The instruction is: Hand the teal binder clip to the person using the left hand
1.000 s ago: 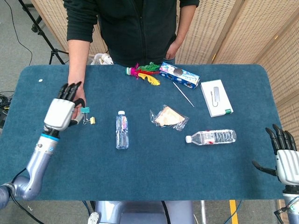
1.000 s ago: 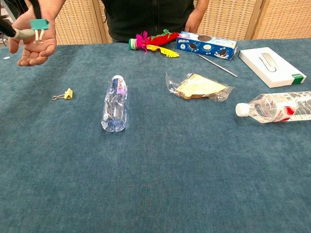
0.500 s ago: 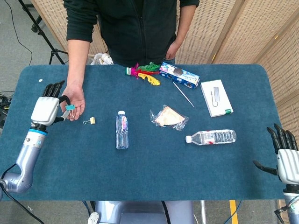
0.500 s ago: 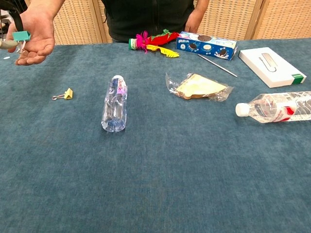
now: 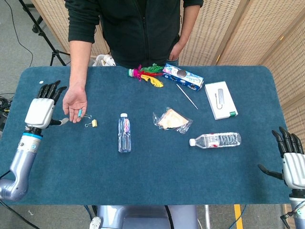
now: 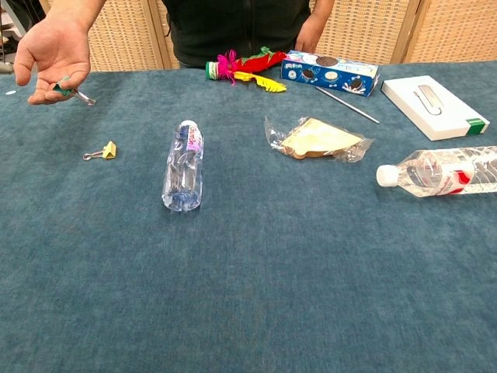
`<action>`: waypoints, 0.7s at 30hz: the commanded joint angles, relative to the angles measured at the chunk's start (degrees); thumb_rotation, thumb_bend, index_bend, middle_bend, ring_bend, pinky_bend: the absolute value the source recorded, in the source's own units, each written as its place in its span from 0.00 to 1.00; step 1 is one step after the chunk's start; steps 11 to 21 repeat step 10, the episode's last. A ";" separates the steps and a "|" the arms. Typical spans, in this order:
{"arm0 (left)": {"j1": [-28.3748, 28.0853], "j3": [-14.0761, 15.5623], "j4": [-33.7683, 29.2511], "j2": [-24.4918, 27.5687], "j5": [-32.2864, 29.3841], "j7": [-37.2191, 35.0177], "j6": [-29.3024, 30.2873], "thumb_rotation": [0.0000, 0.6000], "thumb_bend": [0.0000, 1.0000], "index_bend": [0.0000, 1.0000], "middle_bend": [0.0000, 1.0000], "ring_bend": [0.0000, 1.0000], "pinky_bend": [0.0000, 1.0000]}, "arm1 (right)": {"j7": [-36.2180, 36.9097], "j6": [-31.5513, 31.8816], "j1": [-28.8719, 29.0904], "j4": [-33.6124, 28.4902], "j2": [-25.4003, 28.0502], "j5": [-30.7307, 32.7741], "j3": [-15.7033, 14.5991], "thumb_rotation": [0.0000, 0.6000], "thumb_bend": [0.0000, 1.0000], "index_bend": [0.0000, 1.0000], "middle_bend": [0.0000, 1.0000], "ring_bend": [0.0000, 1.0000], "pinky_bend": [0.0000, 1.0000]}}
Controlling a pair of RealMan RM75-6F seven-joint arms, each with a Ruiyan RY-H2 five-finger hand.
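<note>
The teal binder clip (image 5: 80, 113) lies in the person's open palm (image 5: 75, 103) over the table's left side; the chest view shows the clip (image 6: 64, 90) at the person's fingertips (image 6: 48, 93). My left hand (image 5: 42, 109) hovers just left of that palm, fingers spread, holding nothing. It is outside the chest view. My right hand (image 5: 290, 159) sits at the table's front right corner, fingers spread and empty.
A small yellow binder clip (image 5: 92, 123) lies right of the person's hand. Mid-table are a small water bottle (image 5: 124, 133), a wrapped sandwich (image 5: 172, 119) and a larger bottle (image 5: 217, 140). A feather toy (image 5: 146, 74), cookie box (image 5: 183, 77), thin stick (image 5: 187, 97) and white box (image 5: 220, 99) lie farther back.
My left hand let go of the teal clip into the person's palm and drew back to the left, out of the chest view. The right hand stayed put.
</note>
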 commanded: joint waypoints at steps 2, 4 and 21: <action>5.20 1.33 -5.22 4.28 3.15 -1.89 7.04 1.00 0.00 0.08 0.00 0.00 0.00 | 0.04 0.17 -0.04 -0.08 0.02 -0.30 -0.09 1.00 0.00 0.00 0.00 0.00 0.00; 7.50 2.32 -6.43 5.09 4.06 -2.32 9.85 1.00 0.00 0.06 0.00 0.00 0.00 | 0.14 0.33 -0.10 -0.16 0.05 -0.49 -0.15 1.00 0.00 0.00 0.00 0.00 0.00; 13.67 5.52 -7.07 4.65 5.00 -3.20 16.03 1.00 0.00 0.04 0.00 0.00 0.00 | 0.43 0.74 -0.22 -0.24 0.16 -0.98 -0.27 1.00 0.00 0.00 0.00 0.00 0.00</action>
